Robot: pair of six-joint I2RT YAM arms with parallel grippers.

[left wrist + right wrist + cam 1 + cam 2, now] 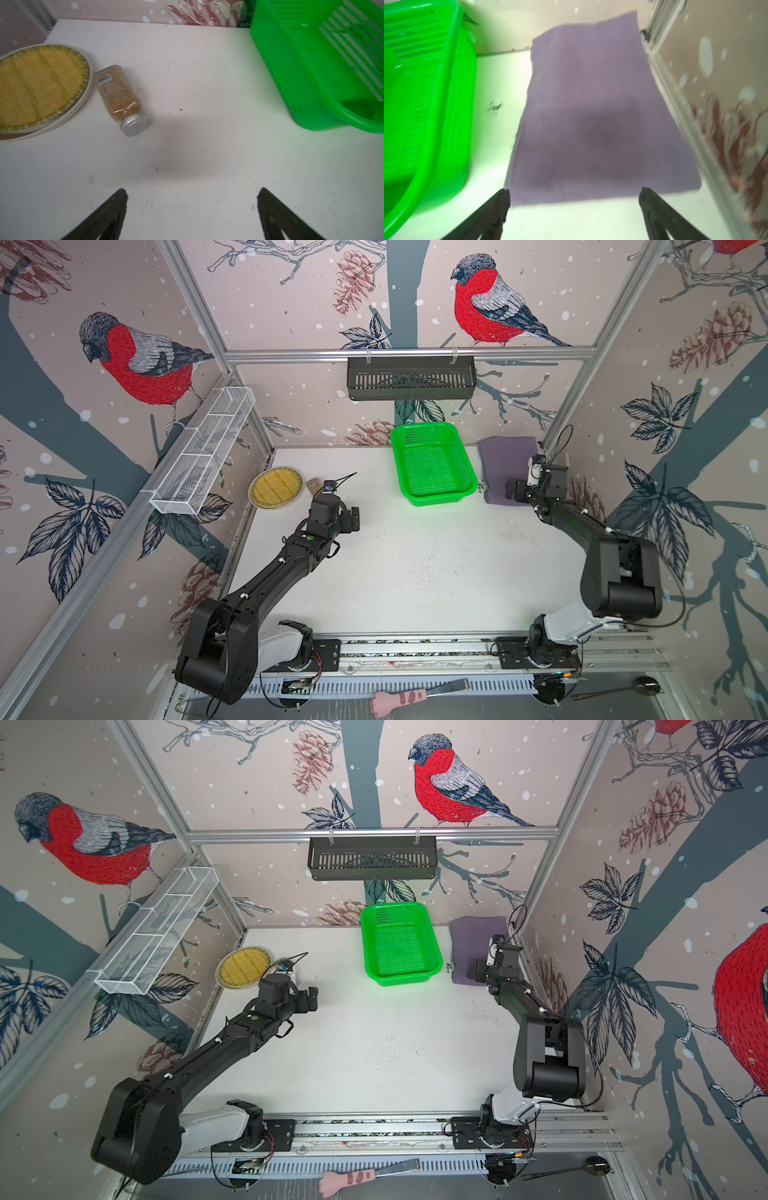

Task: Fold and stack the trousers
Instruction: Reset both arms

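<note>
The trousers [500, 460] [469, 940] lie folded into a flat purple-grey rectangle in the back right corner of the white table, in both top views. Their near edge shows in the right wrist view [591, 114]. My right gripper [514, 490] [478, 971] [574, 195] hovers over that near edge, open, with nothing between its fingers. My left gripper [353, 518] [311, 998] [192, 195] is open and empty over bare table at the left, far from the trousers.
A green basket [436, 497] [301, 72] [425, 104] stands just left of the trousers. A yellow plate [275, 488] [37, 87] and a spice jar lying on its side [122, 99] sit at the back left. A white wire rack [203, 452] and a black basket [411, 377] hang on the walls.
</note>
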